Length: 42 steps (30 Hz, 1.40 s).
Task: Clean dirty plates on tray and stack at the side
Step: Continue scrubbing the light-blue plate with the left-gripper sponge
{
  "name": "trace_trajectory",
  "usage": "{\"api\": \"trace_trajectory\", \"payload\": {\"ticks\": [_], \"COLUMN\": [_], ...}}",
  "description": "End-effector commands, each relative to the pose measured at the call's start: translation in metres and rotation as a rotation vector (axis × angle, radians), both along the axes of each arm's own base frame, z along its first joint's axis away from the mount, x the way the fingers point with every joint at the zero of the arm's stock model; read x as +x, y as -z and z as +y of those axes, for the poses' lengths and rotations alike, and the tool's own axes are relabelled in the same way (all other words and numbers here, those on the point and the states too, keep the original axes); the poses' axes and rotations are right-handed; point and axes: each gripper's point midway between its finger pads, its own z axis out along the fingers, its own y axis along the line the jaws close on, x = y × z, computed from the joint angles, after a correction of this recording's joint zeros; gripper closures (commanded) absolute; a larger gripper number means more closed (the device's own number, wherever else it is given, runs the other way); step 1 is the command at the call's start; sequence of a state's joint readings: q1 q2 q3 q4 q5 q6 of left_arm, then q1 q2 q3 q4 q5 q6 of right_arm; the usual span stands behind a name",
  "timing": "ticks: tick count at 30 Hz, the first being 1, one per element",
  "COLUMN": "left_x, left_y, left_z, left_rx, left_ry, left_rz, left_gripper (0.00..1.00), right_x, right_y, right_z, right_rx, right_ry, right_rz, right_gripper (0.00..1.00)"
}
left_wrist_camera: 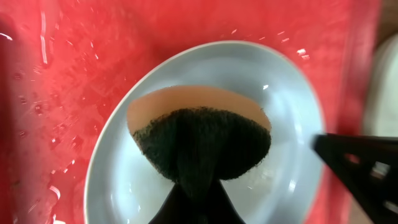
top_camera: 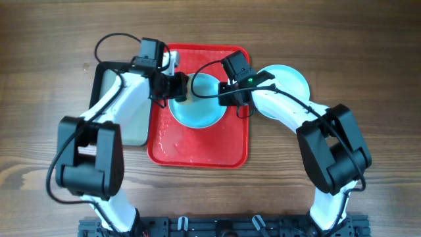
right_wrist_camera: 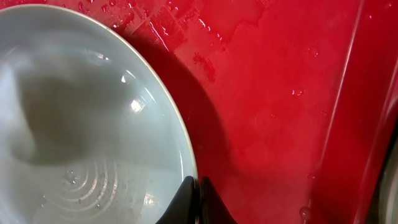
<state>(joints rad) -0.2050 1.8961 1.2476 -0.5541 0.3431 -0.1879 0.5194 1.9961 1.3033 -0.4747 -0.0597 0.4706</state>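
A pale aqua plate (top_camera: pixel 197 108) sits on the red tray (top_camera: pixel 197 148) near its middle. My left gripper (top_camera: pixel 177 85) is shut on a sponge (left_wrist_camera: pixel 199 140) with a dark scouring face and orange back, pressed into the plate (left_wrist_camera: pixel 130 186). My right gripper (right_wrist_camera: pixel 199 186) is shut on the plate's right rim (right_wrist_camera: pixel 93 124), also seen overhead (top_camera: pixel 231 92). A second pale plate (top_camera: pixel 289 79) lies on the table right of the tray, partly under my right arm. A third plate is not visible.
A pale grey tray with a black rim lies left of the red tray, under my left arm. Water droplets cover the red tray's surface (right_wrist_camera: pixel 280 93). The right gripper's finger (left_wrist_camera: pixel 360 162) shows in the left wrist view. Wooden table (top_camera: pixel 39 99) all around.
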Motion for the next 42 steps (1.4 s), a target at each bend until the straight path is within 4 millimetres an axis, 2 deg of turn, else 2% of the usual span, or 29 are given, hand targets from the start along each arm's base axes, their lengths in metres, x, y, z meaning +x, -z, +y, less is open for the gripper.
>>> {"api": "trace_trajectory", "payload": {"ticks": [1,8,18,21,27,35,38,42], "left_x": [0.005,0.006,0.002,-0.002,-0.015,-0.034,-0.041,-0.042], "left_y": [0.02,0.042,0.064,0.067,0.062,0.056,0.046,0.021], "left_z": [0.008,0.021,0.012,0.003,-0.034,-0.073,-0.087,-0.094], "left_rx": [0.09,0.174,0.181,0.163,0.058,-0.037,-0.132,-0.261], "left_ry": [-0.015,-0.04,-0.015,0.008,0.092,0.186,0.217,0.234], "left_rz": [0.004,0.024,0.058,0.069,0.086,0.113,0.137,0.141], "left_gripper": [0.96,0.96,0.95,0.95,0.95,0.95,0.96,0.96], "right_x": [-0.001,-0.001,-0.001,-0.001,-0.001,-0.001,-0.001,-0.002], "right_y": [-0.013,-0.013,-0.013,-0.013,-0.013,-0.013,-0.013,-0.013], "right_z": [0.005,0.005,0.005,0.005,0.005,0.005,0.005,0.005], "right_rx": [0.027,0.026,0.025,0.025,0.025,0.025,0.022,0.017], "right_ry": [-0.012,-0.015,-0.015,-0.015,-0.015,-0.015,-0.023,-0.035], "right_rz": [-0.02,-0.021,-0.019,-0.018,-0.019,-0.018,-0.021,-0.021], "right_gripper": [0.96,0.96,0.96,0.96,0.96,0.96,0.96,0.96]}}
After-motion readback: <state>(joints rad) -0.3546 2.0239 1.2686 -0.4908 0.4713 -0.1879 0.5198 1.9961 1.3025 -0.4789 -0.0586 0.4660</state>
